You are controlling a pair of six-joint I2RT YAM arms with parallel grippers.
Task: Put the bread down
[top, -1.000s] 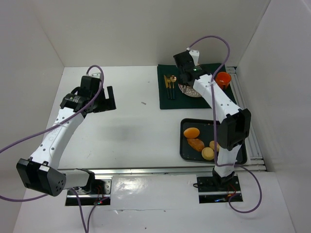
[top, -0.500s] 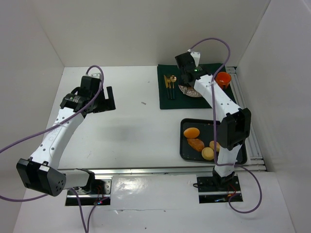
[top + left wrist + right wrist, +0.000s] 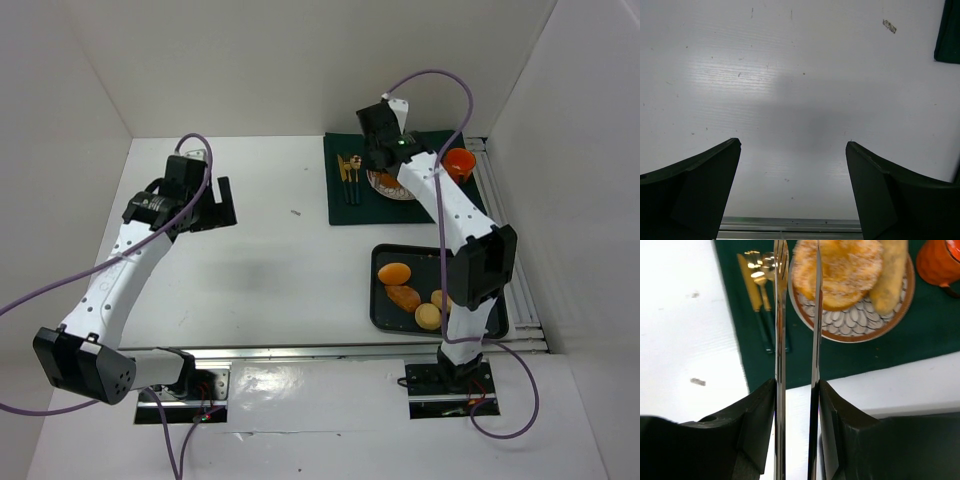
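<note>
Top external: right gripper risen, slightly parted, above bread.

Green placemat, gold cutlery on it, orange cup

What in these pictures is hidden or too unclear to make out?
Top view: the right arm covers most of the plate.
Top view: that arm hides part of one bread roll on the tray.
Right wrist view: the edge cuts off the orange cup; the left tool hides part of the fork.
</note>
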